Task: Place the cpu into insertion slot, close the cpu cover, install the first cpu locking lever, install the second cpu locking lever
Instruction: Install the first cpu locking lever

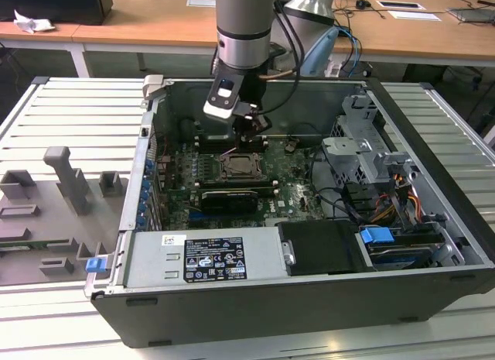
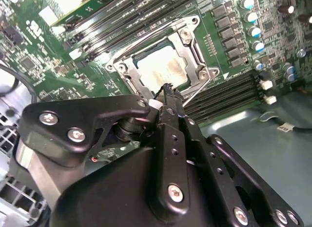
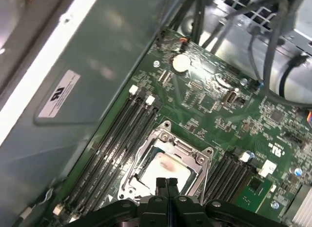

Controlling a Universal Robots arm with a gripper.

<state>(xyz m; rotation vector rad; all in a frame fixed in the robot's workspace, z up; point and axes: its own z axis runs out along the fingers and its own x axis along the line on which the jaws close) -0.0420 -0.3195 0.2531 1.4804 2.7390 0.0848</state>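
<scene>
The chip [image 3: 163, 166] is seated under the lowered cover [image 3: 196, 154]. The claw [image 3: 166, 182], closed and empty, is held at the cover's edge (latching is judged the step in hand); a steady, firm press is called for.

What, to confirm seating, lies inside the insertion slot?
The cpu lies inside the insertion slot, pale face showing through the cpu cover. Whatever is beneath it is hidden; the gripper covers one edge.

cpu [image 2: 161, 68]: pale square, flat in the slot.
insertion slot [image 1: 241, 166]: silver-rimmed, on green board [image 1: 290, 191].
cpu cover [image 2: 191, 46]: silver frame down around it.
</scene>
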